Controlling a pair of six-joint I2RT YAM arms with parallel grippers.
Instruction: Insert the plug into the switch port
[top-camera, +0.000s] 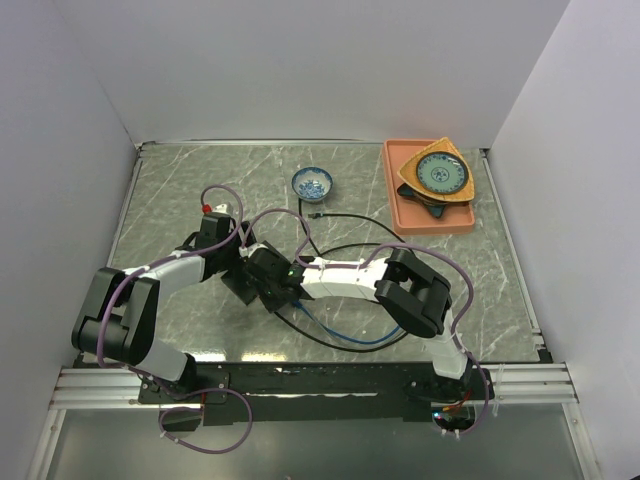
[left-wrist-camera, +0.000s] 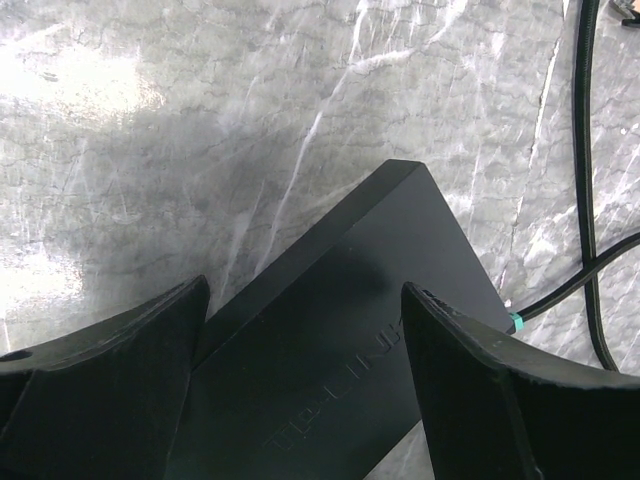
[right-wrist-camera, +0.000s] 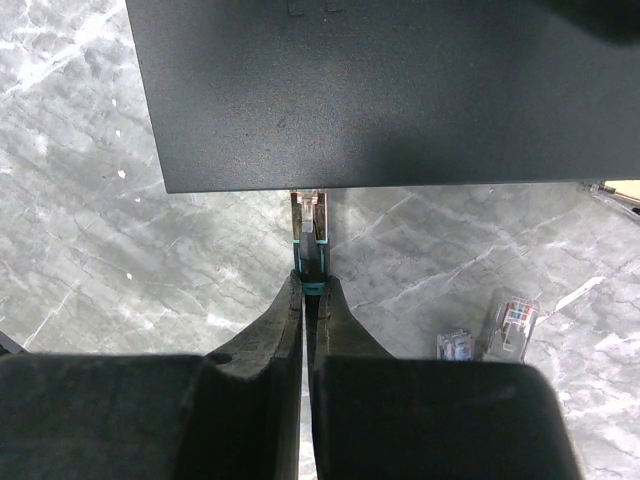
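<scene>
Plug (right-wrist-camera: 309, 225) at switch (right-wrist-camera: 400, 90) edge, right-wrist view only

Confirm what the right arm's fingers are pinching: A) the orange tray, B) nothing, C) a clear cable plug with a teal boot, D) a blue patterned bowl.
C: the right wrist view shows the right fingers closed on the clear teal-booted plug, its tip at the flat matte-black switch box's edge.

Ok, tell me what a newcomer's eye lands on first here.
The matte-black switch mid-table draws the eye, with the right gripper pinching a clear plug right at its edge. The left gripper stands open astride the switch. At the far right, an orange tray holding a teal patterned plate stands out.
</scene>
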